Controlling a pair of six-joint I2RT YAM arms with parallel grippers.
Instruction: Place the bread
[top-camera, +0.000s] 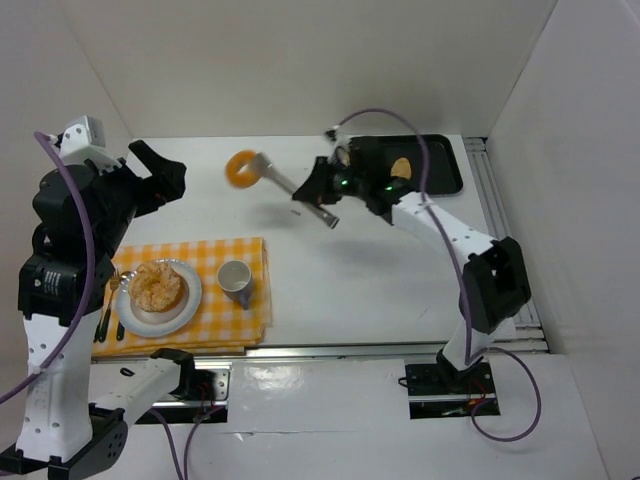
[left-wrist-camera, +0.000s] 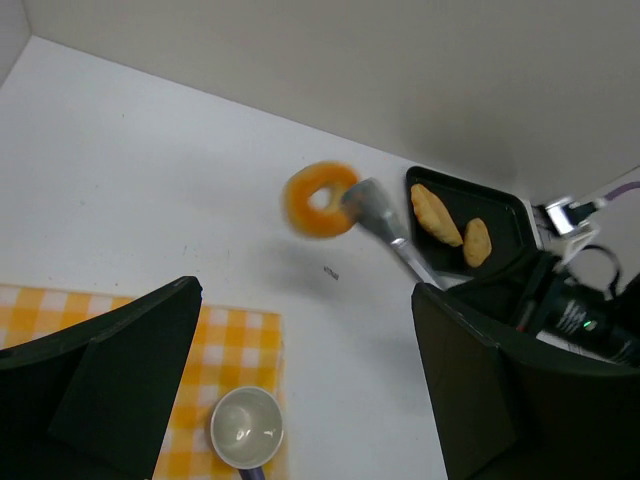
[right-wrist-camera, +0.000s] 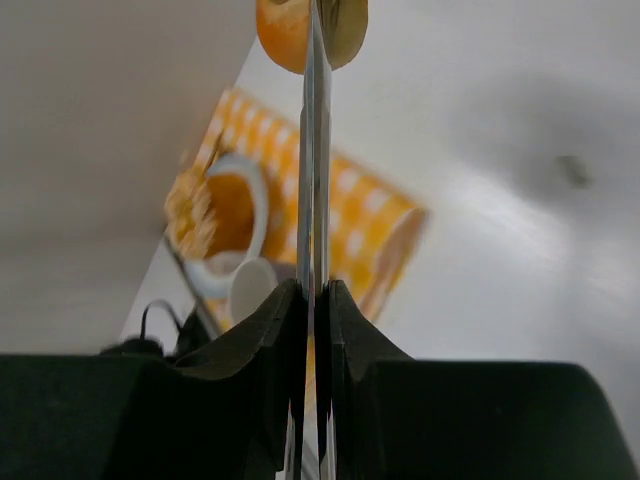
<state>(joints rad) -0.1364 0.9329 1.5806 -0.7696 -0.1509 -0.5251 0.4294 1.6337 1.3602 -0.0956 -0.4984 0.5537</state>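
The right wrist view shows the right gripper (right-wrist-camera: 314, 305) clamped edge-on around the tongs (right-wrist-camera: 314, 160). The bread (top-camera: 241, 168), a golden ring, slightly blurred, is pinched at the tongs' tip over the white table (top-camera: 400, 270).

Right gripper (top-camera: 316, 194) clamped on silver metal tongs (top-camera: 283, 180). Tongs pinch ring-shaped orange bread (top-camera: 240, 168) over white table (top-camera: 330, 270), between rectangular black tray (top-camera: 445, 170) and left gripper (top-camera: 160, 172).
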